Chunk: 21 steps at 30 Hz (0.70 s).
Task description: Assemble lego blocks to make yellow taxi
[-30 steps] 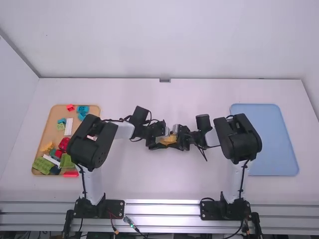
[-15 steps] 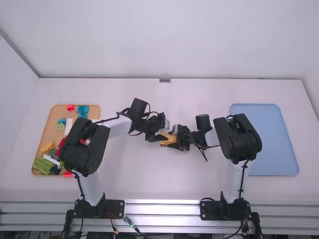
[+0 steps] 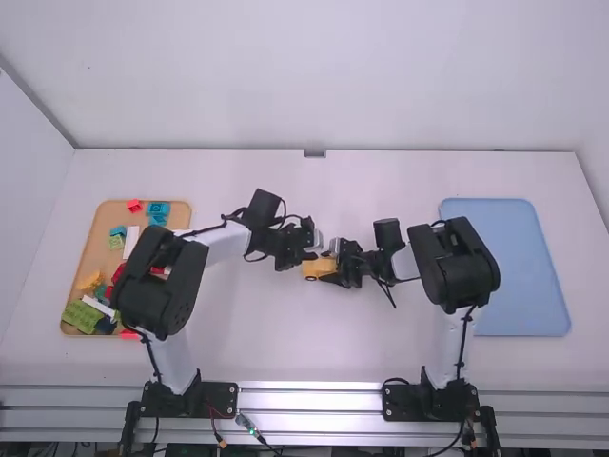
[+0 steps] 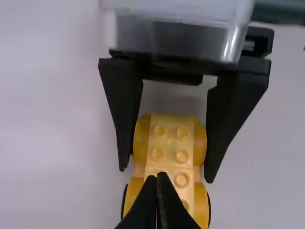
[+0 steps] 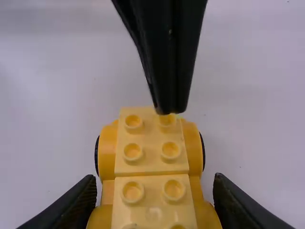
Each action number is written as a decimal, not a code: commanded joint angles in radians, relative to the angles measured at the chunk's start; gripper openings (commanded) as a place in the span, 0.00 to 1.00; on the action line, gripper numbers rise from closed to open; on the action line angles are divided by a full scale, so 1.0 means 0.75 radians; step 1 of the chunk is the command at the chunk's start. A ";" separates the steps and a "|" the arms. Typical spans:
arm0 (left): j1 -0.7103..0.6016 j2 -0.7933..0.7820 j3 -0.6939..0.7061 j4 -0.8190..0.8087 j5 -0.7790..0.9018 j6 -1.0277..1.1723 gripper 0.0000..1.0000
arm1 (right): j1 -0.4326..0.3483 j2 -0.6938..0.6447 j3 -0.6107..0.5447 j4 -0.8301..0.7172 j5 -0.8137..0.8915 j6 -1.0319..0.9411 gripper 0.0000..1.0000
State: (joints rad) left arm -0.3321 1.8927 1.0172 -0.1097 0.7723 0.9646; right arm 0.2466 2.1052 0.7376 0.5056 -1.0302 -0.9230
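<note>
Left arm (image 3: 228,242) shifted; reaching inward, closed jaws at yellow car (image 3: 320,268).

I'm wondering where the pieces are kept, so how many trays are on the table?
2: a tan tray at the far left, partly behind the left arm and holding lego blocks, and a blue tray at the far right.

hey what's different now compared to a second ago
The left gripper has shifted slightly farther from the arm bases, uncovering more of the yellow block car. The right gripper stayed put, holding the car; the blue tray is unmoved.
</note>
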 commanded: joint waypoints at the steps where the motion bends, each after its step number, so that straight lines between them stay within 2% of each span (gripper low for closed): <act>1: 0.002 0.042 -0.018 0.016 -0.007 -0.013 0.02 | 0.005 0.022 -0.006 -0.021 0.089 -0.002 0.40; 12: -0.006 0.155 -0.074 -0.027 -0.005 0.088 0.02 | 0.004 0.022 -0.006 -0.019 0.089 -0.003 0.38; 18: 0.002 0.155 -0.152 0.074 -0.110 0.021 0.02 | 0.004 0.022 -0.006 -0.017 0.089 -0.002 0.38; 21: 0.003 0.144 -0.139 0.128 -0.066 -0.019 0.02 | 0.004 0.022 -0.006 -0.018 0.089 -0.002 0.38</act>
State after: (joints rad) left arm -0.3252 1.9480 0.9562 0.0055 0.8585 0.9760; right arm 0.2466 2.1052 0.7376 0.5060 -1.0340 -0.9226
